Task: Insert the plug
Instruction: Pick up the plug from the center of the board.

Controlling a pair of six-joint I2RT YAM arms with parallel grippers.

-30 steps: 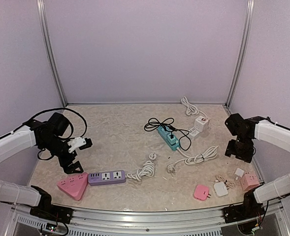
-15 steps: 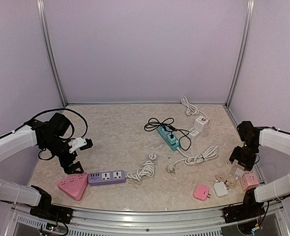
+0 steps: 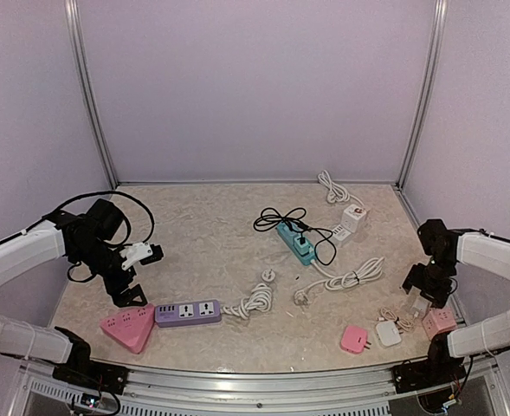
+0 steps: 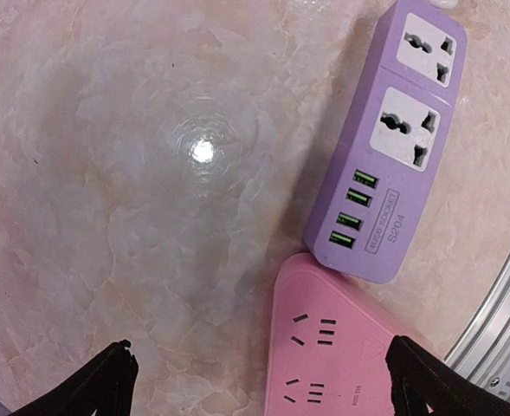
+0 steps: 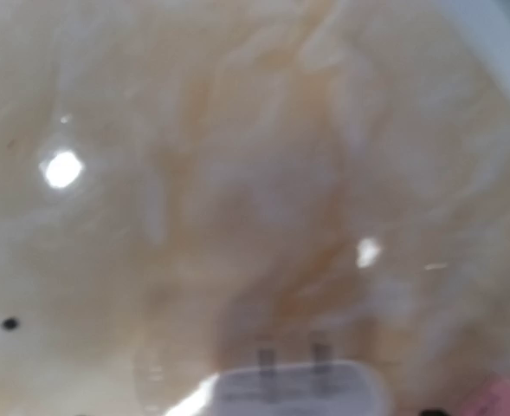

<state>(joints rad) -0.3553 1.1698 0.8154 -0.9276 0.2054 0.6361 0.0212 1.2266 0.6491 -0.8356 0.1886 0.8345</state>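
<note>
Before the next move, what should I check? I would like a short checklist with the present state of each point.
1. The left gripper is open and holds nothing: ok.
2. Both sockets of the purple power strip are free: ok.
3. Visible sockets of the pink triangular strip are free: ok.
4. The white charger lies under the right wrist camera, prongs showing, blurred: ok.
5. The right gripper is open: cannot tell.

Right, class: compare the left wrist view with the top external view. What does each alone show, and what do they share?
Left wrist only: the green USB ports on the purple power strip. Top external only: the teal power strip, white coiled cables and the right arm. Shared: the purple power strip and pink triangular socket on the marble table.
</note>
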